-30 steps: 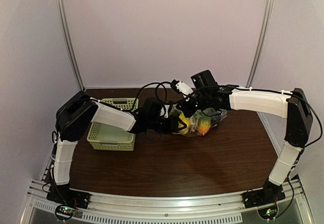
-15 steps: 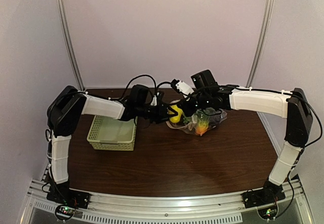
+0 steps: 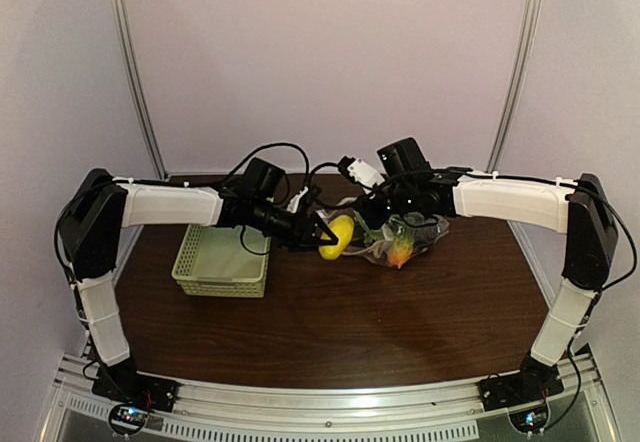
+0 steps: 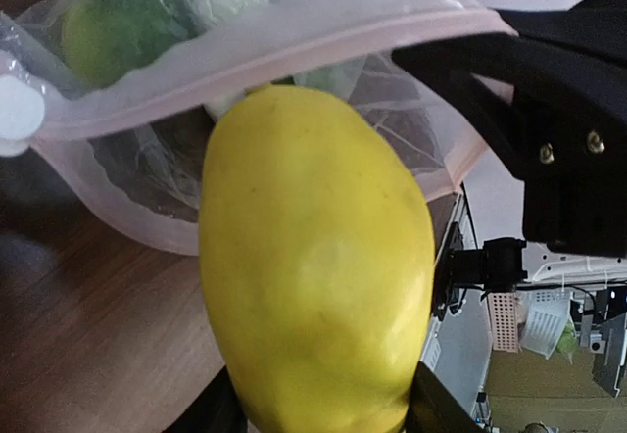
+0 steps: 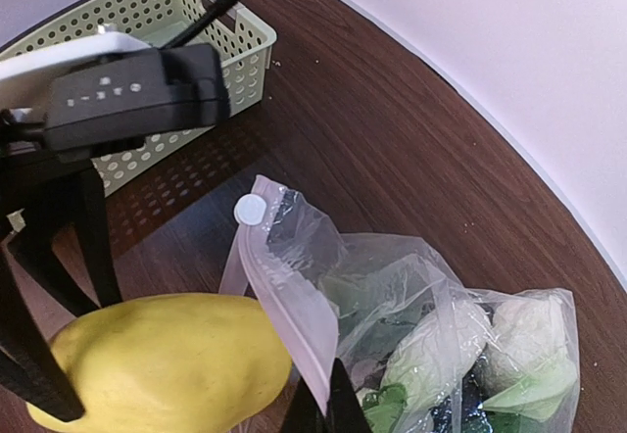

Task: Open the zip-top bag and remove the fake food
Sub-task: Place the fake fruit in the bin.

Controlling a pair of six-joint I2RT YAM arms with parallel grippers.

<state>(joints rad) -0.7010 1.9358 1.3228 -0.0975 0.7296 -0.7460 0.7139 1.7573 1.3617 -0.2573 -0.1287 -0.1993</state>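
Left fingers point(image 5: 96, 247) grip yellow fruit point(image 3: 336, 237) between basket point(image 3: 220, 284), bag point(image 3: 420, 230).

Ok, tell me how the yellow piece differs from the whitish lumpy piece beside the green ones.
Place: the yellow piece is outside the zip-top bag, clamped in the left gripper; the whitish lumpy piece lies inside the bag.
Surface: the yellow piece is smooth and rounded; the whitish lumpy piece is bumpy.
Cover: the yellow piece shows bare; the whitish lumpy piece is seen through crinkled plastic.
Shared: both look like plastic toy food.
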